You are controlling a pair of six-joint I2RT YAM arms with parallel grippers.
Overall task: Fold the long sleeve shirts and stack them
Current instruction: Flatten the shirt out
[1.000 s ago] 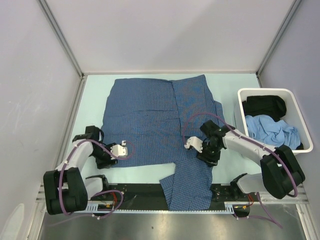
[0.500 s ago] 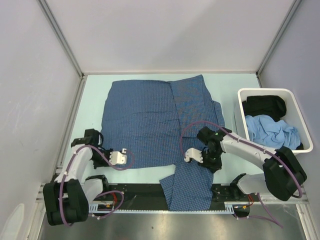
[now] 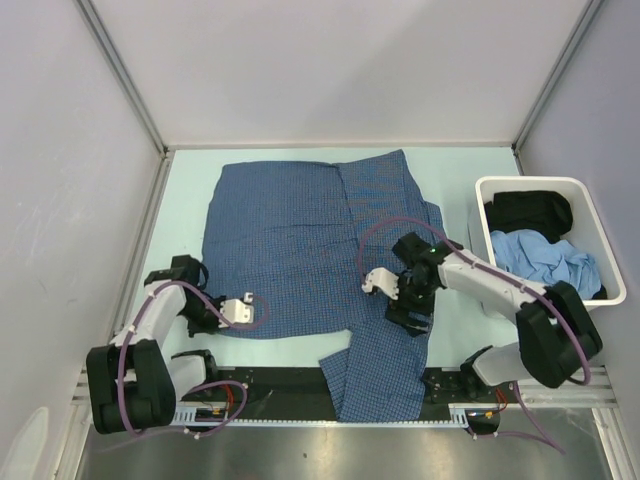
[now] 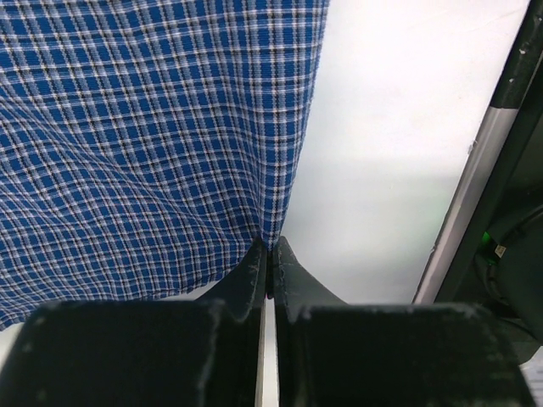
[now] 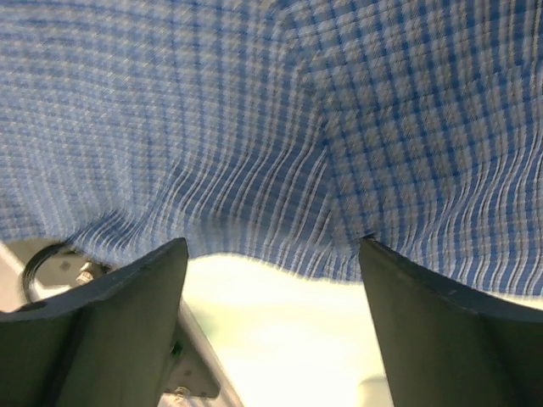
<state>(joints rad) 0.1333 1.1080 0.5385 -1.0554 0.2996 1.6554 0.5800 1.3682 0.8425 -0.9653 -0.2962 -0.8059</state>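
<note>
The dark-blue checked long sleeve shirt (image 3: pixel 290 240) lies spread flat on the pale table, and one sleeve (image 3: pixel 375 380) trails over the front edge. My left gripper (image 3: pixel 214 322) sits at the shirt's near-left corner. In the left wrist view it (image 4: pixel 271 248) is shut, pinching the shirt's edge (image 4: pixel 153 127). My right gripper (image 3: pixel 411 316) is over the shirt's near-right part, where the sleeve starts. In the right wrist view it (image 5: pixel 273 250) is open wide, with the shirt's hem (image 5: pixel 280 170) just beyond the fingertips (image 5: pixel 174 254) and nothing between them.
A white bin (image 3: pixel 482 190) stands at the right and holds a black garment (image 3: pixel 528 212) and a light-blue garment (image 3: pixel 545 262). Grey walls enclose the table on three sides. A black rail (image 3: pixel 290 385) runs along the front edge.
My right gripper dipped toward the front edge, then came back up and slightly left over the shirt. My left gripper shifted a little at the shirt's corner. The shirt lies much the same.
</note>
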